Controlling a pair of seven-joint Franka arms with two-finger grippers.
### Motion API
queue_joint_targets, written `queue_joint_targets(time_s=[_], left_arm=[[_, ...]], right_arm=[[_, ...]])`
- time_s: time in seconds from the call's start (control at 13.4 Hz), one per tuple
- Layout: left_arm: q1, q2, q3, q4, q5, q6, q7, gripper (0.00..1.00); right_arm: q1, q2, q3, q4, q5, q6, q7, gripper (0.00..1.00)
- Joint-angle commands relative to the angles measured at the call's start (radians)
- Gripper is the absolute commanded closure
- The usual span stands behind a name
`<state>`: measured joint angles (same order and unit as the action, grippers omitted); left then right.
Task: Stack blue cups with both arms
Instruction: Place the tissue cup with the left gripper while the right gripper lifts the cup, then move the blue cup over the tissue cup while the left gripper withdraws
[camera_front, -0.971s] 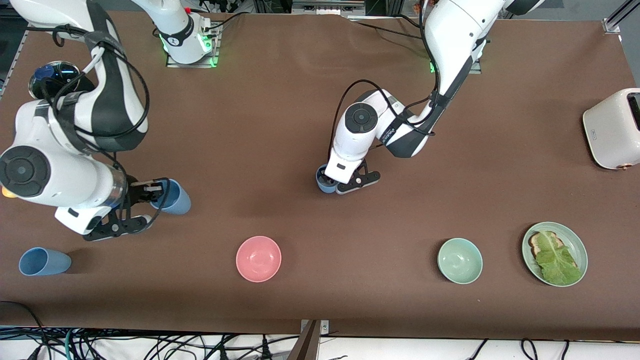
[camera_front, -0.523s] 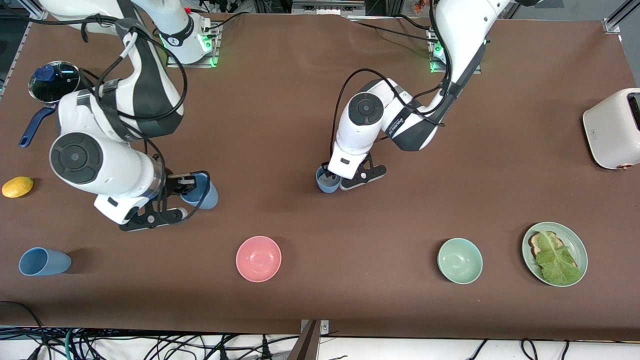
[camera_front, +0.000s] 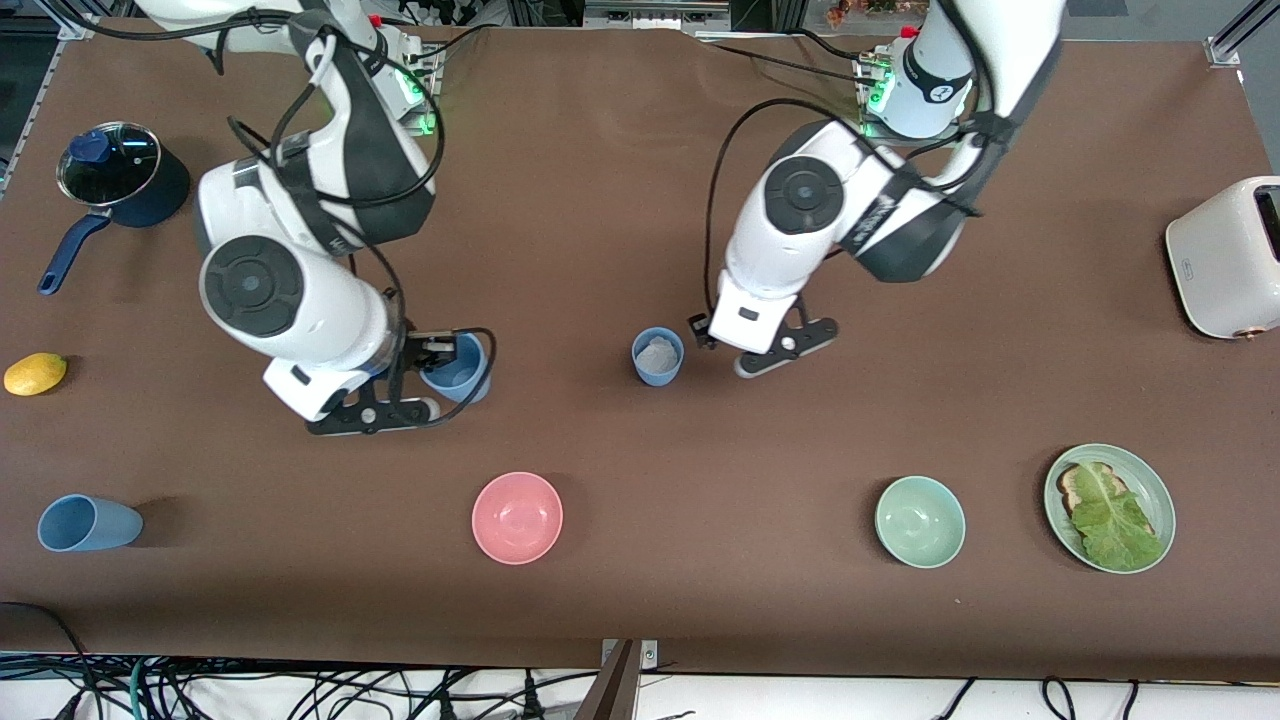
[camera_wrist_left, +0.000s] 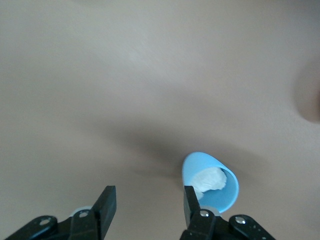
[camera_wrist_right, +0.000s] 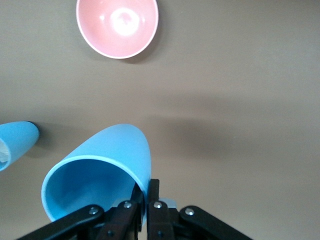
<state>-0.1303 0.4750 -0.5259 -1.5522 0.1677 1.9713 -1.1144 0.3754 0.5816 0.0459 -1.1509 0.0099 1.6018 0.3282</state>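
- Right end effector (camera_front: 432, 378) pinches one blue cup's (camera_front: 455, 366) rim, airborne over the bench (camera_front: 600, 200); that thin hold could slip.
- Left end effector (camera_front: 757, 345) gapes empty beside the standing cup (camera_front: 657, 356); a misaligned descent could tip it.

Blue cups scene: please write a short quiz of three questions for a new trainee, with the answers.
1. True or false: the left gripper is shut on the standing blue cup.
2. Which bowl is nearer to the right arm's end of the table: (a) pink bowl, (b) green bowl?
3. Fill in: the right gripper is shut on the rim of the ____.

Key
1. False: it is open, beside that cup.
2. a
3. carried blue cup
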Motion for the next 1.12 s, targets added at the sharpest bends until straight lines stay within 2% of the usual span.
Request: queue_joint_targets(time_s=[0.0,0.22,0.45,0.75,0.82,1.05], left_arm=[[0.081,-0.022,-0.034,0.088,0.013,-0.145,0.132,0.37],[0.164,-0.024,-0.034,0.2,-0.028,-0.297,0.311,0.34],[0.239,-0.024,-0.034,0.288,-0.027,-0.423,0.488,0.32],[0.342,-0.024,-0.029,0.346,-0.02,-0.517,0.744,0.31],[0.345,-0.042,-0.017,0.346,-0.014,-0.529,0.822,0.31],[0.339,-0.099,0.119,0.345,-0.02,-0.529,1.028,0.31]], right_arm=[[0.055,-0.013,-0.004,0.013,0.013,0.01,0.096,1.0],[0.094,-0.011,-0.004,0.023,0.016,0.009,0.153,1.0],[0.122,-0.013,-0.003,0.034,0.076,0.004,0.21,1.0],[0.198,-0.005,-0.004,0.037,0.076,0.05,0.299,1.0],[0.227,0.0,-0.009,0.037,0.074,0.076,0.324,1.0],[0.293,0.036,-0.017,0.034,0.065,0.163,0.39,1.0]])
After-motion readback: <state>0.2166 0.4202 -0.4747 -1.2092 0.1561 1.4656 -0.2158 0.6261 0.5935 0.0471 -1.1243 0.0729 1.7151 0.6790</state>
